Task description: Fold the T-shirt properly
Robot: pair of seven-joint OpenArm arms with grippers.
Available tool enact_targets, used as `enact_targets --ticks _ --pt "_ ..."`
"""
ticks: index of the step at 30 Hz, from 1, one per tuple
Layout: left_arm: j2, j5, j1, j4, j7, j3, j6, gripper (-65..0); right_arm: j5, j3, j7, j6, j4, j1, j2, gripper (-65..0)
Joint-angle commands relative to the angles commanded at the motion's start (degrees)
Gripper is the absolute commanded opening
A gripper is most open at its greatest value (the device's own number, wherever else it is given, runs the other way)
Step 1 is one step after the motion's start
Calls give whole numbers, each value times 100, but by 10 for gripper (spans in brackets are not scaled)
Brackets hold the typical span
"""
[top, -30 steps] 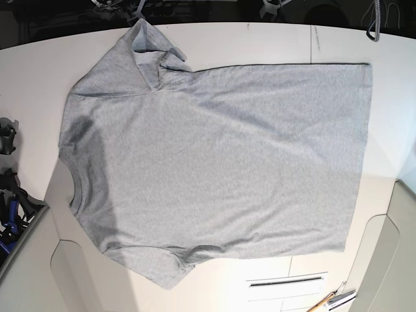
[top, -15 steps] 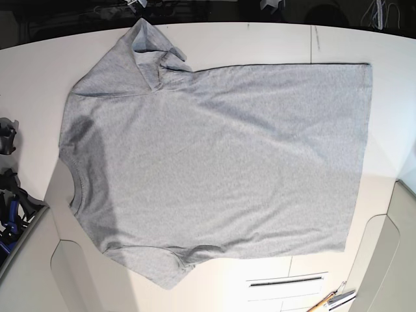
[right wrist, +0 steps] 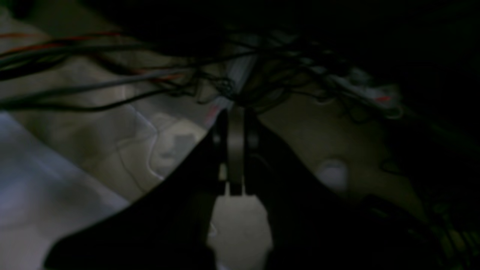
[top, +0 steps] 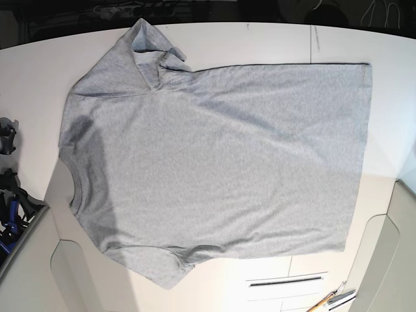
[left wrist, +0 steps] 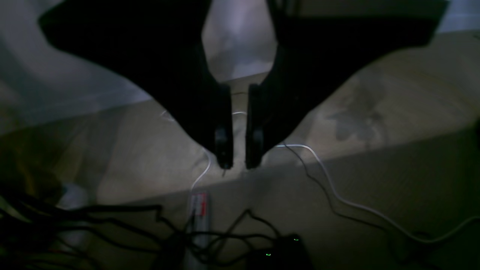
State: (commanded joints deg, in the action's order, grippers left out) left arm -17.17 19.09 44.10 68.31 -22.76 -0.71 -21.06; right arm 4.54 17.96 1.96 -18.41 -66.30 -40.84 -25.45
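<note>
T-shirt (top: pixel 214 162) lies flat on surface (top: pixel 260 42), no lettering visible; left pincer (left wrist: pixel 238 150) slightly parted, right pincer (right wrist: pixel 235 150) clenched, both empty above floor cables (left wrist: pixel 337 195).

A robotics lab or test bench, by the look of it: a plain white surface (top: pixel 260 42) with cut panels and a slot, tangled black cables (left wrist: pixel 112 225) and a power strip (left wrist: pixel 198 213) on the floor, small green indicator lights (left wrist: pixel 268 254).
</note>
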Motion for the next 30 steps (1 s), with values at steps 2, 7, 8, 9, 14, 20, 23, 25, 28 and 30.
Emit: enact_targets --ticks 2,7,8,9,14,20,23,25,28,30 --pt "2 114 247 391 -13 164 0 -554 0 -4 0 0 -518 -332 -203 -650" --pt "0 483 774 1307 -354 483 0 -552 2 -251 0 0 -1808 -1126 -599 -650" --pt "0 588 859 1495 -409 553 0 -552 2 -354 -2 0 -2068 -1274 -654 -650" --pt "-2 710 935 1687 -479 643 -2 -552 11 -476 0 0 -2321 -1423 -704 -650" --pt "-2 1373 1231 2597 -977 1222 -472 -524 621 -1257 -2 -15 -3473 -2092 -855 -650" --pt "0 2142 1419 3434 -1445 2127 -1001 -357 1554 -2271 -4 -415 -4489 -2315 -848 -650" --pt "0 2586 1416 3659 -1611 2649 -1325 -348 2295 -2734 -68 -409 -4747 -2312 -828 -650" --pt "-2 2879 1416 3755 -1683 3021 -1432 -348 2680 -3021 -369 -407 -4787 -2218 -734 -650" --pt "-2 3206 1416 3912 -1735 3453 -1613 -321 3158 -3364 -933 -337 -4787 -1982 -540 -640" --pt "-2 3438 1414 4015 -1733 3630 -1617 -270 3357 -3510 -1213 -114 -4784 -1832 -402 -611"
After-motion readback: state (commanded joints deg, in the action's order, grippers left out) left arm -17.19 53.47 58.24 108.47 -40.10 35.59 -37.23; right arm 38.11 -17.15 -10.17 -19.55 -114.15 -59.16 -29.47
